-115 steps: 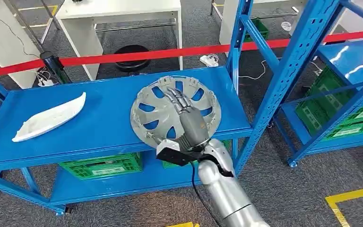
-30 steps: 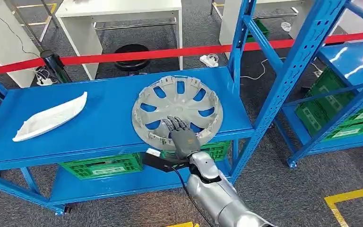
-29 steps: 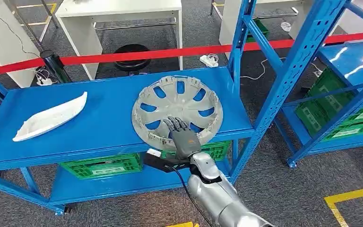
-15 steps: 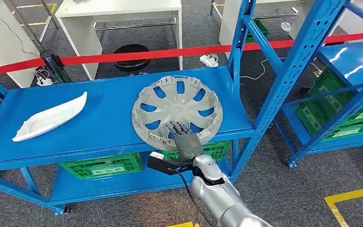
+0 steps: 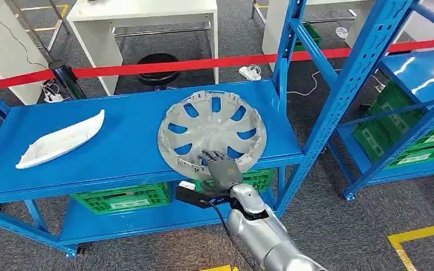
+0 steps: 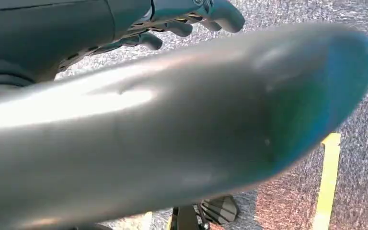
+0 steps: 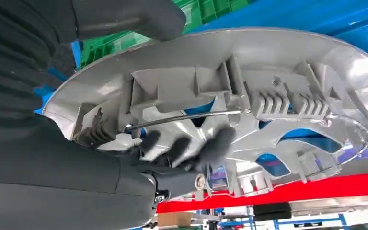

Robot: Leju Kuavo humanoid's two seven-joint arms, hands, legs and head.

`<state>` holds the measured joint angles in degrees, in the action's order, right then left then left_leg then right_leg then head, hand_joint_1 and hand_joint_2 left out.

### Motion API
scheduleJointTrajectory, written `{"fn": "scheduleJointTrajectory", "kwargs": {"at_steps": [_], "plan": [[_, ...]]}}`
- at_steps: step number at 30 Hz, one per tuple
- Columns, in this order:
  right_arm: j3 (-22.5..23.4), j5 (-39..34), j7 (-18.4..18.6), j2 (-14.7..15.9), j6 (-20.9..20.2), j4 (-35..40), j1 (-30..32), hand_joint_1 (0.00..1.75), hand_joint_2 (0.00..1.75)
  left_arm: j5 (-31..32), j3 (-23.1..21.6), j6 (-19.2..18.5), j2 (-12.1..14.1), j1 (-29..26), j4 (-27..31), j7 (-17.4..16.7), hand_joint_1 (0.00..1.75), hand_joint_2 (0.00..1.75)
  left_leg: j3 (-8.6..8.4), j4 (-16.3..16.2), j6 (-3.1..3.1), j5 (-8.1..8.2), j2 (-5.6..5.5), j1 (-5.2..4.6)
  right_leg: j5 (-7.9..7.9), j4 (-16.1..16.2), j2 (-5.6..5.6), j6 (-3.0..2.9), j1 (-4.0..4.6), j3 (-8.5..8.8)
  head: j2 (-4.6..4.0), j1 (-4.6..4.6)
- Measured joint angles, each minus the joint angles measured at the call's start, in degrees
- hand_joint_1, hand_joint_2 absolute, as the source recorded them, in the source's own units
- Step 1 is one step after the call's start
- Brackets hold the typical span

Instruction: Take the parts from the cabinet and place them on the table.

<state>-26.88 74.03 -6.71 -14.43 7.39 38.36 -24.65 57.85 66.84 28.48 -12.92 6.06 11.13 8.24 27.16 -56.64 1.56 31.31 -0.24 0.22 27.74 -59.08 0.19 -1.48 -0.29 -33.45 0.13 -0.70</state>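
A grey wheel cover lies inner side up on the blue cabinet shelf, its near edge overhanging the shelf front. My right hand holds that near rim: the fingers curl over onto the ribbed inner face and the thumb sits under the outer face. The right wrist view shows the wheel cover close, with the dark fingers blurred against its inner ribs and the thumb on the other side. A white elongated part lies at the shelf's left end. My left hand hangs over the floor, fingers loosely bent, holding nothing.
A blue rack upright rises just right of the wheel cover. Green crates sit on the lower shelf, and more crates in the rack to the right. Red barrier tape and a white table stand behind the cabinet.
My right hand drew back from the wheel cover's centre to its near rim, and its fingers have curled down onto the rim. The wheel cover has barely moved.
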Motion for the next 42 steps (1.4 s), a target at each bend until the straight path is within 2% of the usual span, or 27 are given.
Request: {"fn": "scheduleJointTrajectory", "kwargs": {"at_steps": [10, 30, 34, 35, 42], "plan": [[0.6, 1.7, -0.1, 0.0, -0.7, 1.0, 0.2, 1.75, 1.75, -3.2, 2.1, 1.4, -0.3, 0.1, 0.0, 3.3, 0.0, 0.0, -0.05, 0.0, 0.0, 0.0, -0.02, 0.0, 0.0, 0.0, -0.03, 0.0, 0.0, 0.01, 0.0, 0.0], [0.8, 2.7, -1.0, 0.3, -1.4, 5.2, 2.2, 1.75, 1.75, -4.3, 3.2, 2.3, -0.7, 0.1, 0.0, 3.8, 0.0, 0.0, 0.05, 0.0, -0.04, 0.03, -0.01, 0.0, 0.01, 0.0, -0.02, 0.01, 0.0, -0.1, 0.0, 0.0], [1.0, 2.7, -1.2, 0.5, -0.9, 6.5, 2.5, 1.75, 1.75, -4.6, 3.4, 2.3, -0.8, 0.1, 0.0, 5.0, 0.0, 0.0, 0.06, 0.0, -0.04, 0.03, -0.01, 0.0, 0.01, 0.0, -0.02, 0.01, 0.0, -0.11, 0.0, 0.0], [1.0, 2.8, -1.2, 0.5, -0.9, 6.8, 2.6, 1.75, 1.75, -4.4, 3.4, 2.5, -0.8, 0.1, 0.0, 5.5, 0.0, 1.75, 0.06, 0.0, -0.04, 0.03, -0.01, 0.0, 0.01, 0.0, -0.02, 0.01, 0.0, -0.11, 0.0, 0.0], [2.2, 4.3, -0.8, 1.2, -0.4, 7.3, 2.7, 1.75, 1.75, -3.7, 3.4, 6.6, -0.8, 0.1, 0.0, 8.7, 0.0, 1.75, 0.07, 0.0, -0.05, 0.03, -0.01, 0.0, 0.01, 0.0, -0.02, 0.01, 0.0, -0.12, 0.0, 0.0]]}}
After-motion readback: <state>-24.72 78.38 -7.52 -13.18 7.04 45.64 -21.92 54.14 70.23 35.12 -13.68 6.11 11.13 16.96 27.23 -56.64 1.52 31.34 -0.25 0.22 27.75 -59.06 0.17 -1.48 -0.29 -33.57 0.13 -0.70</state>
